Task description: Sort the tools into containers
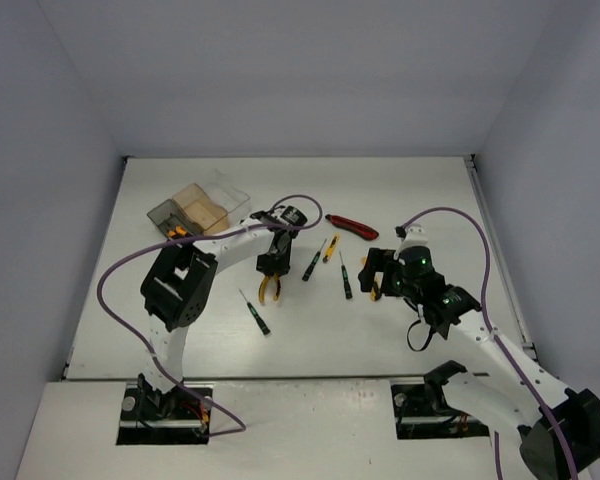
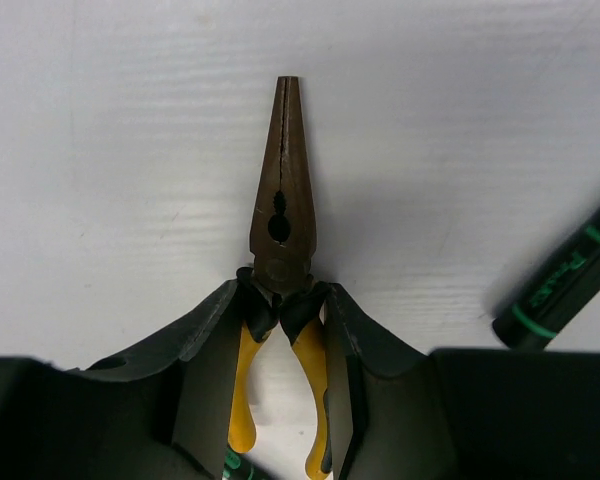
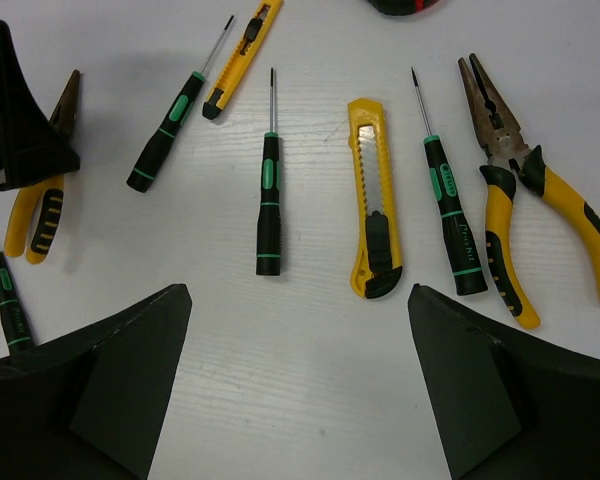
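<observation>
Left gripper (image 2: 285, 292) clamped on yellow-handled pliers (image 2: 283, 200) by the pivot — long axis near-to-far, nose pointing far side, right gripper (image 3: 298, 295) spread wide apart.

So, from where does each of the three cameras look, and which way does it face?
Top external: above and behind the arms, looking down at the white table; left arm and right arm show.
Left wrist: on the left arm, facing down along the left hand, shut on needle-nose pliers.
Right wrist: on the right arm, facing down past the open right hand at screwdrivers.
Shared: both wrist views show those pliers, at the left edge in the right one.
</observation>
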Motion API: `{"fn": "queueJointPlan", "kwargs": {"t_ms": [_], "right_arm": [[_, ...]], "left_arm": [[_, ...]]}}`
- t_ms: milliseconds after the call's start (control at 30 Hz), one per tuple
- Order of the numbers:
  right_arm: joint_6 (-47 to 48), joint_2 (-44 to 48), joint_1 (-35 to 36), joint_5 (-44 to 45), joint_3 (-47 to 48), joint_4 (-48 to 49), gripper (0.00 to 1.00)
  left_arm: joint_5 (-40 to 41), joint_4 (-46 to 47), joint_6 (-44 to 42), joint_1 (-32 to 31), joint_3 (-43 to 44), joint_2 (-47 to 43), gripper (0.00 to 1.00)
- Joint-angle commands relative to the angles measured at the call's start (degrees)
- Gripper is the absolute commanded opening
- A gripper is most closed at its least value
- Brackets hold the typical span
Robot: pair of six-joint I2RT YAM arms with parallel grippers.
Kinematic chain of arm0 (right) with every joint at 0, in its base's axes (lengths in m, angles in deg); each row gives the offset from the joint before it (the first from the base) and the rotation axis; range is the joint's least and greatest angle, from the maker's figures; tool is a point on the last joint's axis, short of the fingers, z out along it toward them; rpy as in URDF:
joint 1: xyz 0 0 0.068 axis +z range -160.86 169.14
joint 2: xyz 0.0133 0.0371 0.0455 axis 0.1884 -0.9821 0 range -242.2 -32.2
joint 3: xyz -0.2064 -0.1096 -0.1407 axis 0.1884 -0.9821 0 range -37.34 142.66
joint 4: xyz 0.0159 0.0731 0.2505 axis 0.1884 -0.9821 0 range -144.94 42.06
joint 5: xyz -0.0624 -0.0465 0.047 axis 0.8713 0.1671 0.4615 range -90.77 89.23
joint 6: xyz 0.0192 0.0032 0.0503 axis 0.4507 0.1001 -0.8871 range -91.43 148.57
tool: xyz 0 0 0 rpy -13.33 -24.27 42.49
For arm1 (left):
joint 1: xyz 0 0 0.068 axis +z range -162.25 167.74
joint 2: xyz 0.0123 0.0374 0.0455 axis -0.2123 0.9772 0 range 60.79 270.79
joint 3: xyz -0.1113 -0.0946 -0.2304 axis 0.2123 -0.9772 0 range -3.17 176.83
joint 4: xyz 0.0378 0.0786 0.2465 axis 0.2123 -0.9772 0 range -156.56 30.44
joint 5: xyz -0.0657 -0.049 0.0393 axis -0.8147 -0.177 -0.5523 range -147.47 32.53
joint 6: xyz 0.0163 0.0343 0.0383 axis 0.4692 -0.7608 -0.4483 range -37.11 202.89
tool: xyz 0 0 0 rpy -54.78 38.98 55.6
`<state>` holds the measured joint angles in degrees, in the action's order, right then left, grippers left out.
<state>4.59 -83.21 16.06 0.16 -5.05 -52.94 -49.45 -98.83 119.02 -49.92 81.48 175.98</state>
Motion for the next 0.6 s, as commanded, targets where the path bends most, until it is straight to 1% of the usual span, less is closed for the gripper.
{"fn": "queueJointPlan", "kwargs": {"t_ms": [0,133,267,467,567], "right_arm": [[0.5,-0.5,-0.2,-0.1,0.7,2.4,0.88],[0.4,-0.7,-0.2,-0.1,0.6,2.3,0.88],[0.0,0.2,-0.2,-0.2,0.2,2.3,0.88],[0.3,0.6,-0.2,-0.5,0.5,2.3,0.88],[0.3,0.3,-0.3,-0.5,0.3,2.3,0.88]], "left_arm": [[0.9,-0.3,-1.1,-0.1,-1.5,-5.2,0.18],[0.3,-0.1,-1.2,-0.1,-2.1,-5.3,0.3],[-0.5,0.2,-1.6,-0.1,-2.2,-5.4,0.45],[-0.7,0.1,-2.6,-0.1,-1.9,-5.9,0.58],[-1.1,0.2,-3.0,-0.2,-2.0,-6.7,0.62]]}}
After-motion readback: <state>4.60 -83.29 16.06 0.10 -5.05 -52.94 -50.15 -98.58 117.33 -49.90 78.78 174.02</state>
